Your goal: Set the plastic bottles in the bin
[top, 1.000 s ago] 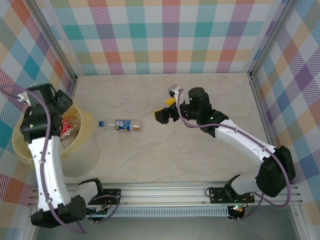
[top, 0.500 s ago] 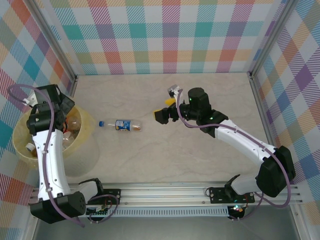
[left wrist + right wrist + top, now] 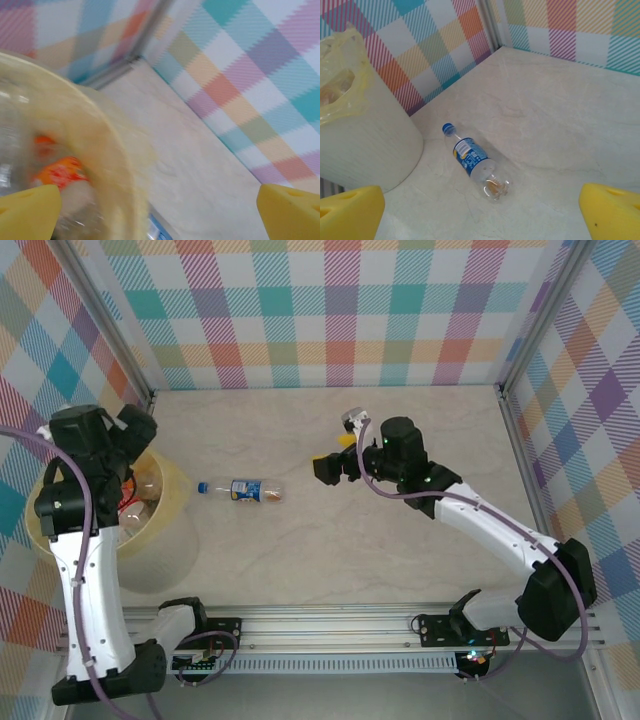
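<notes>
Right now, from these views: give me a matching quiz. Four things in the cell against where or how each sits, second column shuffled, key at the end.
Things:
1. lone bottle
2. bin
3. left arm
4. right arm

Places or states:
a. wrist above the bin
b. lying on its side on the table
c. wrist over the middle of the table
d. pale yellow, at the table's left edge

Pairs: 1-b, 2-d, 3-a, 4-c
</notes>
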